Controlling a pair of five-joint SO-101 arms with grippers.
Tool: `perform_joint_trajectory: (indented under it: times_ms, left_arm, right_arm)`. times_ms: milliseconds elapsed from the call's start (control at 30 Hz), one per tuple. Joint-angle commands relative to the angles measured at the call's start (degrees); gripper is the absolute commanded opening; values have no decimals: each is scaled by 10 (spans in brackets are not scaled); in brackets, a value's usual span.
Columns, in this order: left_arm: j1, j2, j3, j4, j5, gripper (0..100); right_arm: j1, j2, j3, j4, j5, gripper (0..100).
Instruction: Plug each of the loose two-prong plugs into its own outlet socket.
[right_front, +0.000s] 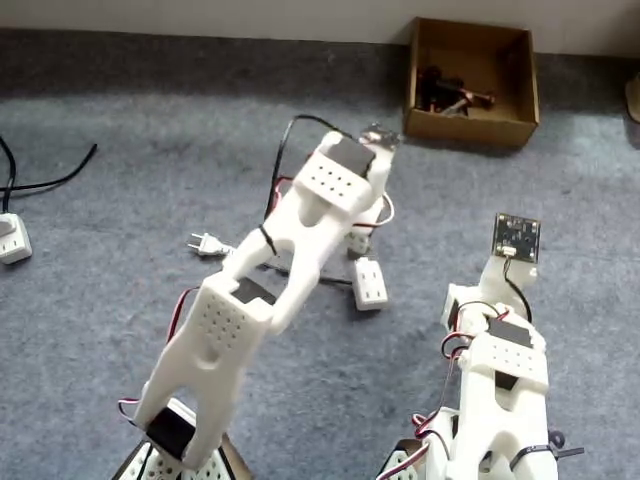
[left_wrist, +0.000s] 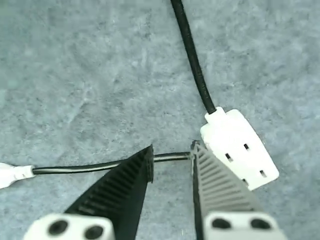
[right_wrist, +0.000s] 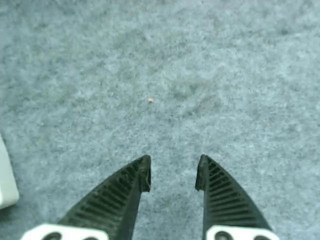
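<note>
The task was barely begun. The outlet socket block (left_wrist: 239, 148) lay flat on the grey-covered table (right_front: 120, 130), and the slots visible in the left wrist view were all empty. Its own black lead (left_wrist: 192, 60) ran away from one end. The two-prong plug (right_front: 205, 243) lay loose on the table well to one side of the block, its prongs bare and pointing away from it, so no plug had been seated there.

The left tool (left_wrist: 172, 155) hung low just beside the block with its jaws spread. Between them ran the plug's cord (left_wrist: 90, 167), straddled but not pinched. One fingertip (left_wrist: 196, 150) was right against the block's near corner. My judgement was that this arm was lining up a grasp on the cord or the plug, with the lift, the alignment and the push into the slots all left to do.

The right tool (right_wrist: 172, 172) was also spread and held nothing, hovering over bare table on the far side of the block from the plug.

A second outlet (right_front: 12, 238) sat much farther from the block, beyond the plug at the table's edge. Whether anything was plugged into it could not be told. A cardboard box (right_front: 470, 80) stood behind the block, well apart.
</note>
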Motion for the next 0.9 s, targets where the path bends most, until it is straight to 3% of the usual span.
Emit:
perform_joint_trajectory:
  times_ms: [0, 433, 533, 700, 867]
  left_arm:
    - [-18, -66, -2, 2, -47, 126]
    - [-93, -160, -3, 2, -51, 126]
    - [-104, -191, 0, 2, -88, 126]
    - [-124, -255, 68, 2, -98, 123]
    - [-145, -342, 150, 2, -98, 40]
  right_arm:
    - [-4, -11, -1, -11, 7, 152]
    - [-4, -11, -1, -11, 7, 152]
    - [-4, -11, 6, -12, 7, 152]
    - [-4, -11, 8, -12, 7, 152]
    - [-4, -11, 8, -12, 7, 152]
